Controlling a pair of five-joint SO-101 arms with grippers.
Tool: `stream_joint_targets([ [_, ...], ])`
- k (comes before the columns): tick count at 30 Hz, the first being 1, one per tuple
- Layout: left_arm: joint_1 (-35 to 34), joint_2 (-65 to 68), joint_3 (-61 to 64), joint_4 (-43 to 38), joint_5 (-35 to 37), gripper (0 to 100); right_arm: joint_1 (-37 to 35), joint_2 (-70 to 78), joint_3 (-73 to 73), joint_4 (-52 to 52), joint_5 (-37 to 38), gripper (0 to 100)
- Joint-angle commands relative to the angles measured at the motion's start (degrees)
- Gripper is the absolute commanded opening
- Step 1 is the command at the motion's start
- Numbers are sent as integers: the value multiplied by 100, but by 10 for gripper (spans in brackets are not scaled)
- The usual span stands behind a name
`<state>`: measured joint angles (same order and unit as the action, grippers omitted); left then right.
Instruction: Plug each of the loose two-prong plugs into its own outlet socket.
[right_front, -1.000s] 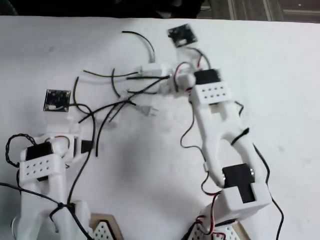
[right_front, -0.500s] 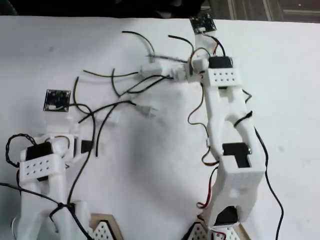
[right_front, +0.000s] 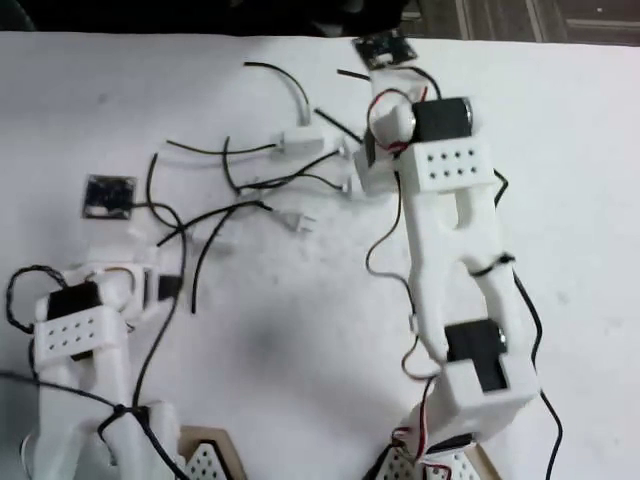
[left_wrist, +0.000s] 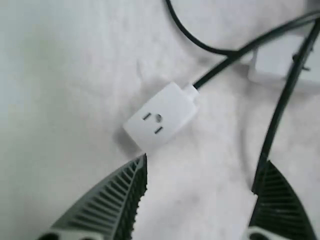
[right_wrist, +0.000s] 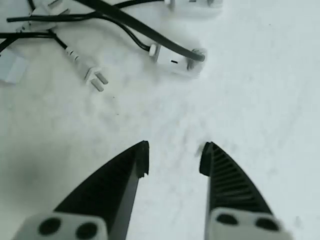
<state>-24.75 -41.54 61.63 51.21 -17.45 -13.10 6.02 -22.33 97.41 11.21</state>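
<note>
Hovering near the two-prong plug (right_wrist: 93, 77) without touching it, the right gripper (right_wrist: 175, 152) has its fingers spread and empty. The left gripper (left_wrist: 200, 192), farther from that plug, is open too, with an outlet socket (left_wrist: 161, 120) just past its fingertips. Trouble ahead, I'd say: black cords (right_front: 215, 215) cross right beside the plug, so a finger could snag one and drag the plug askew. The light socket may also skid when pushed. No readable print anywhere.
</note>
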Motion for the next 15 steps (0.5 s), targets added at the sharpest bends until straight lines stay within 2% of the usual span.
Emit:
stream_joint_targets([
  [1,-400,-92,-747,88,-422,339,-242,-787,844,-57,26,79],
  [4,-611,-92,-1248,484,-1336,339,-497,-1279,1820,-277,35,40],
  [8,-831,-84,-1793,1090,-2040,339,-743,-2018,3059,-778,35,34],
  [15,-936,189,-1811,1196,-3226,342,-1095,-2993,5196,-2202,0,34],
])
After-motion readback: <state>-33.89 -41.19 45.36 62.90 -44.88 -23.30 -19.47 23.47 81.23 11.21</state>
